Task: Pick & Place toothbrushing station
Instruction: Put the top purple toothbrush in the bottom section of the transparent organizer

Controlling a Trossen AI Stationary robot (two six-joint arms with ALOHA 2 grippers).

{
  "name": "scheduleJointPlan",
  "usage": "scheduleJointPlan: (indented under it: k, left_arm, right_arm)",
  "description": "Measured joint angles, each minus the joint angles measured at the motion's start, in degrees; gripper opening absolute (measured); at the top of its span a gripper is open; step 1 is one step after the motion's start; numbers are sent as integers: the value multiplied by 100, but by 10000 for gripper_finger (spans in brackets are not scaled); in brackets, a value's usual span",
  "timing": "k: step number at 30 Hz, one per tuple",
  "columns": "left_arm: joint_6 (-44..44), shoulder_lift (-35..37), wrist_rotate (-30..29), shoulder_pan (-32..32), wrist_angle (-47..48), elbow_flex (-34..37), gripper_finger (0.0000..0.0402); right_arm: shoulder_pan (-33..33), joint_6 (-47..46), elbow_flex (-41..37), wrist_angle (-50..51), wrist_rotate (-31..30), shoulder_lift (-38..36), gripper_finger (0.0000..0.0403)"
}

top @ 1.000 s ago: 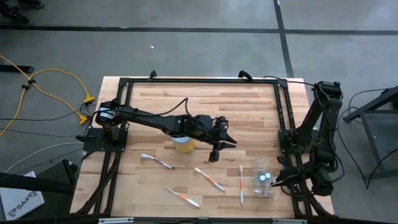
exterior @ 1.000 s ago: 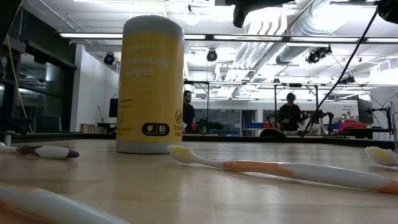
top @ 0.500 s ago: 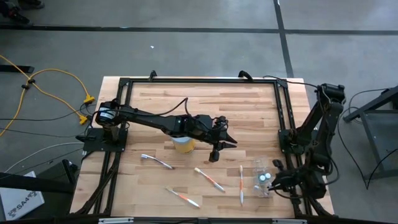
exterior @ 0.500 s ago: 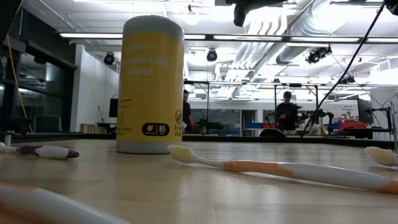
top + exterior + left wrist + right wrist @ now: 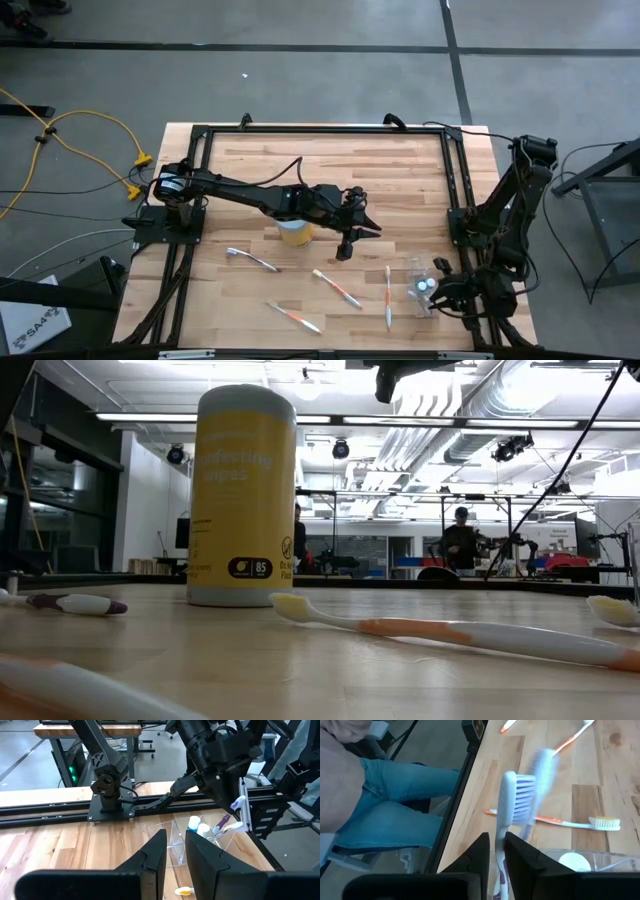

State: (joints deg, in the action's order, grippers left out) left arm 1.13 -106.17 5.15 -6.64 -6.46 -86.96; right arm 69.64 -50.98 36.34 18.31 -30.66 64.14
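Wooden table (image 5: 400, 170) below me: my right gripper (image 5: 492, 851) is releasing a white toothbrush (image 5: 509, 815) over the clear cup (image 5: 424, 290) at its right edge; my left gripper (image 5: 352, 240), fingers slightly parted, hovers mid-table.

A grey concrete floor (image 5: 330, 80) crossed by dark lines surrounds the light wooden plank tabletop (image 5: 330, 170), and yellow cables (image 5: 70, 140) trail beside it. Beyond, long ceiling strip lights (image 5: 140, 417) and silver ducts (image 5: 470, 420) span a workshop where two people (image 5: 461, 545) stand.
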Motion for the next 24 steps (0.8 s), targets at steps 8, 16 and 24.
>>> scheduleJointPlan:
  k: [8, 16, 24]
  left_arm:
    - [-23, 0, 0, -82, 0, 0, 68]
    - [-24, 0, -2, -83, 0, 0, 68]
    - [-20, 0, -2, -83, 0, 2, 68]
  right_arm:
    - [-63, 18, 0, -11, -45, 0, 52]
    - [-82, 24, 0, -9, -56, 0, 52]
    - [-82, 24, 2, 211, -239, -2, 52]
